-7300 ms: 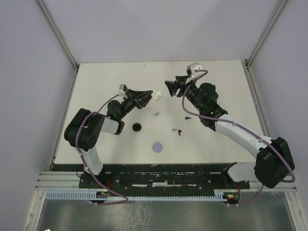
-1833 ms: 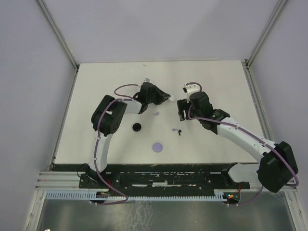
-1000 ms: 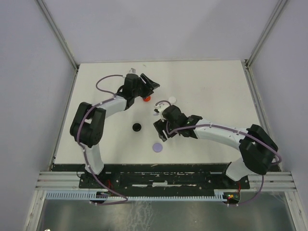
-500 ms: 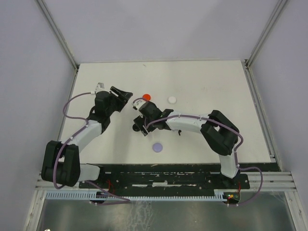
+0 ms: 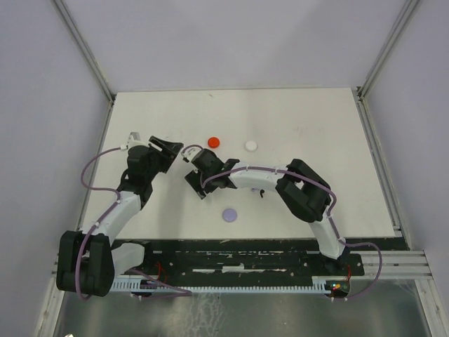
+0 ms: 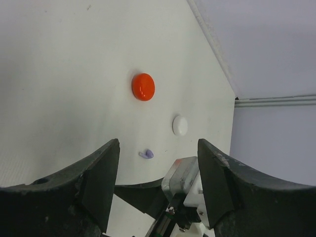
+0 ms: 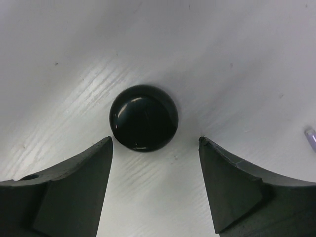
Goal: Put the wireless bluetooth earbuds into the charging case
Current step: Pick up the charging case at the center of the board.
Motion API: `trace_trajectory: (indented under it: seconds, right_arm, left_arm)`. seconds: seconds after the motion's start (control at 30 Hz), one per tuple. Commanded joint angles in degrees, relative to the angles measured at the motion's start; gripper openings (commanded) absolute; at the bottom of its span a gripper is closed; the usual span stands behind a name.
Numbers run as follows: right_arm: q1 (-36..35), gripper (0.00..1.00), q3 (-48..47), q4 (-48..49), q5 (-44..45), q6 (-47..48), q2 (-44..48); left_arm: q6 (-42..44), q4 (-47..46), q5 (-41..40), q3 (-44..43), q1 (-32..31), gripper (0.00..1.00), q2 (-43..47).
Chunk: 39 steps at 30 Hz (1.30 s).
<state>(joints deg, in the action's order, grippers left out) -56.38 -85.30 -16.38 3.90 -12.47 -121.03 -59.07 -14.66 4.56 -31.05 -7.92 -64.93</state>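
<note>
A white surface (image 5: 316, 126) carries a red disc (image 5: 213, 142), a white disc (image 5: 250, 145) and a lavender disc (image 5: 229, 215). The right jaws stand wide, with a black disc (image 7: 143, 117) lying untouched just ahead of their gap. The left jaws gape empty nearby. A lavender earbud (image 6: 146, 154) lies beside the right arm (image 5: 252, 175), near the white disc.

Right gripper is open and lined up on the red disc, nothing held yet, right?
Not the red one. The right wrist view shows the open right gripper lined up on the black disc, nothing held. The red disc lies elsewhere on the table, seen in the left wrist view.
</note>
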Motion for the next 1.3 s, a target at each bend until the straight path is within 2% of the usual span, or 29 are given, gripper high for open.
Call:
trace_trajectory:
  seconds: [0.0,0.17,0.47,0.67,0.77,0.93,1.27]
  right_arm:
    - [-0.8,0.78,-4.8,-0.1,-0.9,1.1,-2.0]
    - [-0.9,0.75,-6.8,-0.9,-1.2,1.5,-3.7]
    - [-0.9,0.51,-6.2,0.2,-1.0,3.1,-4.6]
    - [-0.1,0.4,4.7,12.3,-2.9,10.6,2.0]
    - [2.3,0.39,8.8,16.5,-8.5,12.7,5.7]
    - [7.2,0.37,11.4,16.5,-16.7,15.9,11.3]
    - [12.1,0.38,9.5,5.2,-27.4,25.2,17.7]
  left_arm:
    - [-0.9,-0.9,2.3,2.0,1.6,0.71,2.5]
    - [-1.1,-0.9,3.1,3.8,3.0,0.71,3.6]
    - [-1.5,-2.0,5.5,5.9,4.3,0.7,3.0]
    - [-1.4,-4.7,10.0,6.9,4.8,0.71,1.0]
    - [-1.1,-7.3,15.9,6.2,4.8,0.71,-3.3]
    - [-1.6,-15.0,25.7,6.3,4.8,0.71,-8.9]
    - [-1.6,-25.1,37.7,4.4,4.5,0.7,-16.9]
